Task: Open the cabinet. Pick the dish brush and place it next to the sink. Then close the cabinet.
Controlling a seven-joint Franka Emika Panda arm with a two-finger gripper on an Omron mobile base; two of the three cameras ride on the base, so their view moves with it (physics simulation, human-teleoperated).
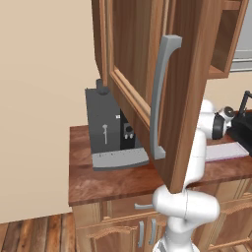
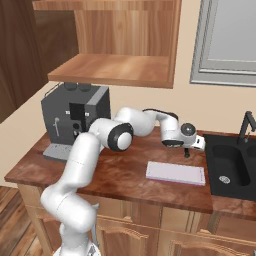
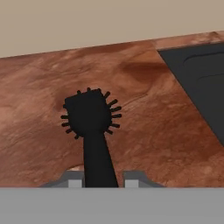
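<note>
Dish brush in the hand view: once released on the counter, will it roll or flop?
The dish brush looks rigid, with a straight handle, so flopping seems unlikely. Its bristled head probably stops rolling. Being slim, it is likely light, so the gripper could nudge it.

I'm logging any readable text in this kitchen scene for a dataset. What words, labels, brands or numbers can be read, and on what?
None can be read.
Coffee machine: small pale marks on its dark front, too small and blurred to read as text.
Cabinet, pale board on the counter, dish brush, sink: no lettering visible.
</note>
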